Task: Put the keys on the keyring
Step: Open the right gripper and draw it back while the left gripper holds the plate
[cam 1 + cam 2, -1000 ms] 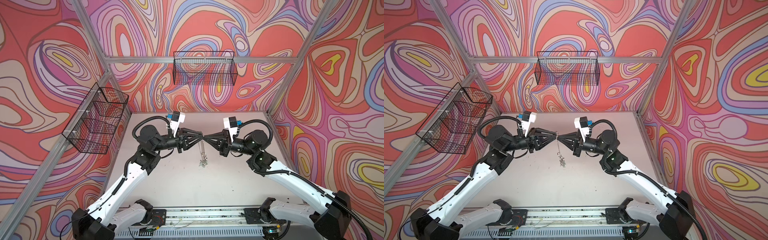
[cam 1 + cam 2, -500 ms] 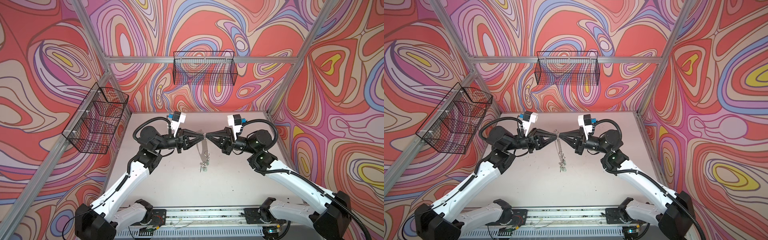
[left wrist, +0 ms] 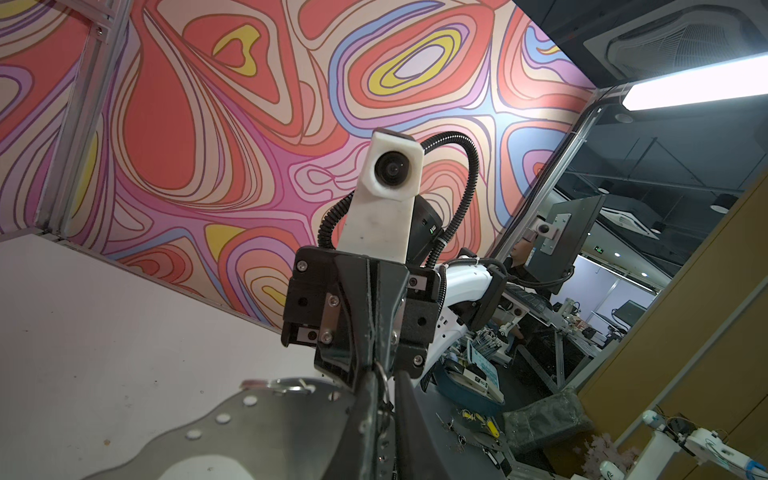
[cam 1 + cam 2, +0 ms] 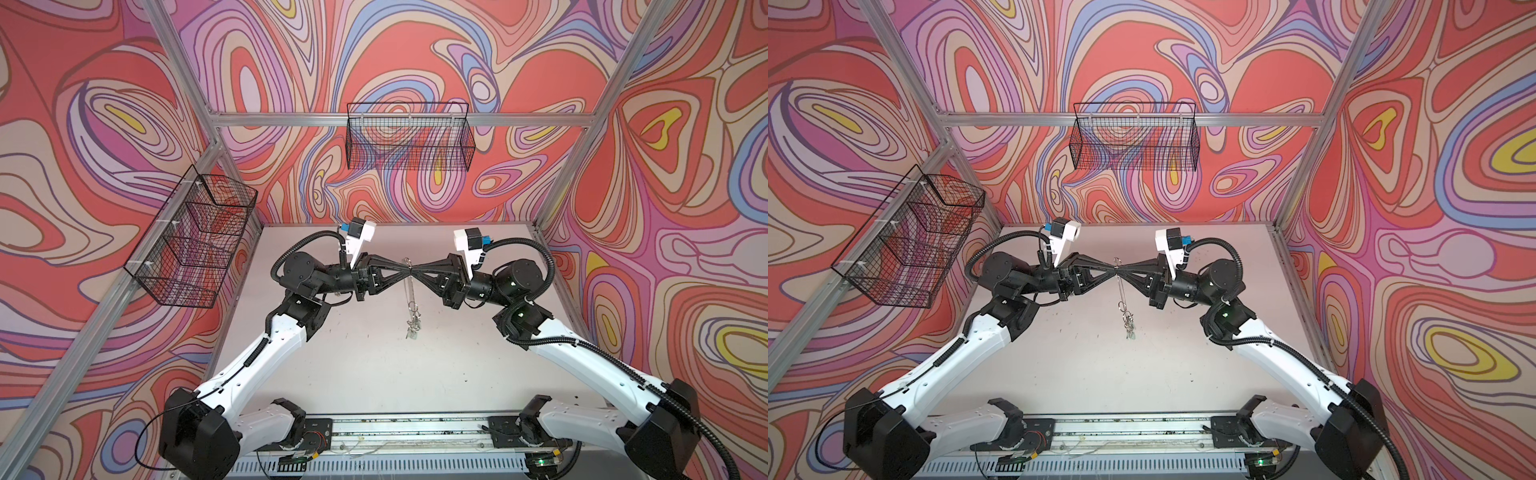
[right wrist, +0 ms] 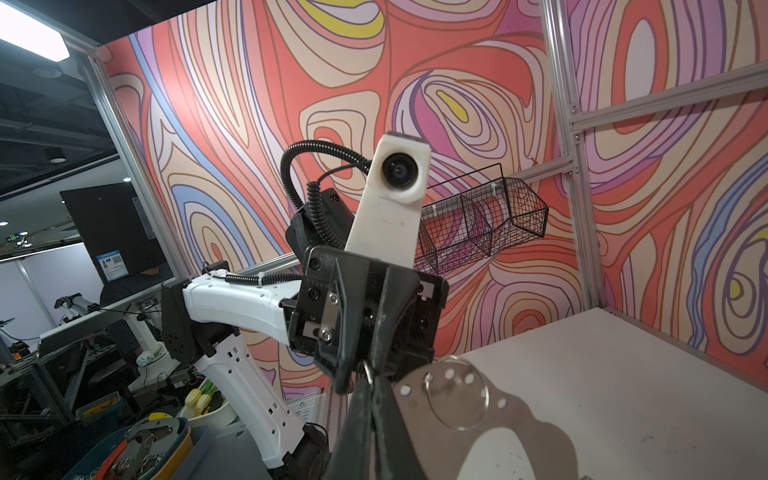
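Note:
The keyring point(image 4: 409, 291) point(image 4: 1121, 291) hangs edge-on above the table's middle, seen as a thin vertical metal strip in both top views. A small cluster of keys point(image 4: 412, 328) point(image 4: 1128, 328) dangles from its lower end. My left gripper point(image 4: 405, 272) point(image 4: 1113, 272) and right gripper point(image 4: 414, 272) point(image 4: 1122, 272) meet tip to tip at its upper rim. In the left wrist view the flat holed keyring point(image 3: 270, 424) lies beside the left gripper point(image 3: 384, 376), which is still closing on its rim at a small wire loop. The right gripper point(image 5: 371, 380) is shut on the same rim of the keyring point(image 5: 498, 424).
A black wire basket point(image 4: 409, 137) hangs on the back wall and a second wire basket point(image 4: 195, 241) on the left wall. The pale table point(image 4: 374, 374) lies below the hanging keys. The arm bases sit along the front rail point(image 4: 395, 428).
The left gripper's jaws are still closing onto the keyring's rim opposite the right gripper. The hanging keys have swung slightly; both arms stay nearly where they were.

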`<state>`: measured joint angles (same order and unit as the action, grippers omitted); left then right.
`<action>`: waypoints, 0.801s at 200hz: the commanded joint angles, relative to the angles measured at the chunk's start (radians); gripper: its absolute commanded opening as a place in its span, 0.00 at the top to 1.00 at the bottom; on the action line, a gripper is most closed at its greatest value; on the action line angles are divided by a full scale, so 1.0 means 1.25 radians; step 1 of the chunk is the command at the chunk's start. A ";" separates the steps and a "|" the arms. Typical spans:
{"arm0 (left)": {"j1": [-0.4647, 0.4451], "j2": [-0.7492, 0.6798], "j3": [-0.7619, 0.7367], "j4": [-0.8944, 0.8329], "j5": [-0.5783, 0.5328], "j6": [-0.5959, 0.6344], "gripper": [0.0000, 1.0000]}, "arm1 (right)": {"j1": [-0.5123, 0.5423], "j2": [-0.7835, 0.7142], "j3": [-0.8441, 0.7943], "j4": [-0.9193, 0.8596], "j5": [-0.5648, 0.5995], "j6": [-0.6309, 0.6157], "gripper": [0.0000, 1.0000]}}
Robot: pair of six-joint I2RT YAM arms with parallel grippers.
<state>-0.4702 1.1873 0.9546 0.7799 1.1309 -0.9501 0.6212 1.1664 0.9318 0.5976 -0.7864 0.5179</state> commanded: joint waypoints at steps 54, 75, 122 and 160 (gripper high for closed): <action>-0.001 -0.046 0.015 -0.145 0.002 0.122 1.00 | -0.006 -0.002 0.007 0.002 0.017 -0.004 1.00; -0.002 -0.080 0.035 -0.333 -0.056 0.257 1.00 | -0.007 -0.005 0.007 -0.006 0.016 -0.009 1.00; -0.001 -0.100 0.053 -0.440 -0.107 0.339 1.00 | -0.006 -0.003 0.003 -0.011 0.011 -0.012 1.00; -0.001 -0.110 0.072 -0.487 -0.118 0.373 1.00 | -0.009 -0.067 -0.022 -0.094 0.116 -0.066 0.59</action>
<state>-0.4763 1.0744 1.0016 0.2462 0.9928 -0.5476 0.6201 1.1572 0.9295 0.5125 -0.7448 0.4847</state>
